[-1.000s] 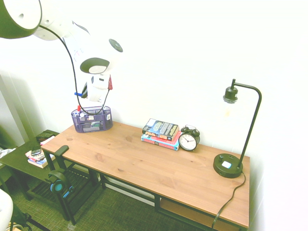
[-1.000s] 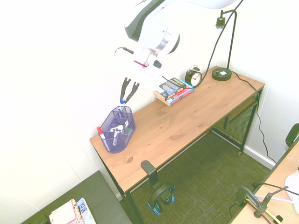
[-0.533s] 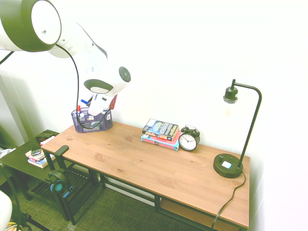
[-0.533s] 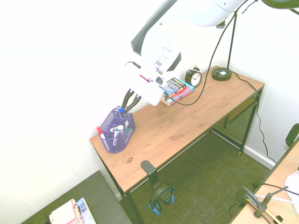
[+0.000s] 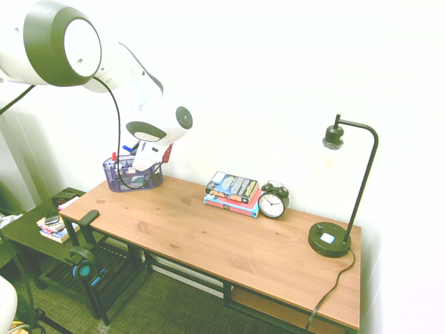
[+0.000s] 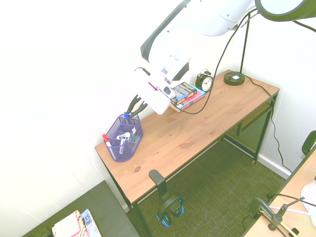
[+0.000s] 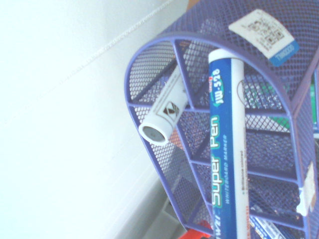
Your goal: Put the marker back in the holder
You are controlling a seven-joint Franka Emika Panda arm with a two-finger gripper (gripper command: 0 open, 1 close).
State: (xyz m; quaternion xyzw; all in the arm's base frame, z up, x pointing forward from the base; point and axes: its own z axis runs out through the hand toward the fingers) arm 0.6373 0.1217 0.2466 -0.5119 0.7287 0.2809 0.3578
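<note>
Claw (image 6: 130,116) down at the back end of the purple mesh holder (image 6: 129,154), fingers clamped on the blue marker (image 7: 228,139). Marker is slantwise in the first exterior view, blue end poking out beside the claw, above the holder's rim. From the wrist, its blue-and-white barrel, printed "Super Pen", crosses the view over the compartments. Contact with the mesh: cannot tell.

In the holder: a white-barrelled pen (image 7: 167,107) leaning in a compartment near the curved end, its round end up; a red-capped pen (image 6: 107,142) tilted at the far end from the claw; other pens between, seemingly white ones, small in this view. QR label (image 7: 264,32) on the mesh wall.

Holder stands on the wooden tabletop (image 5: 229,236). Farther along: stacked books (image 6: 185,96), black alarm clock (image 6: 204,82) just beside them, then a black lamp (image 5: 330,240).
</note>
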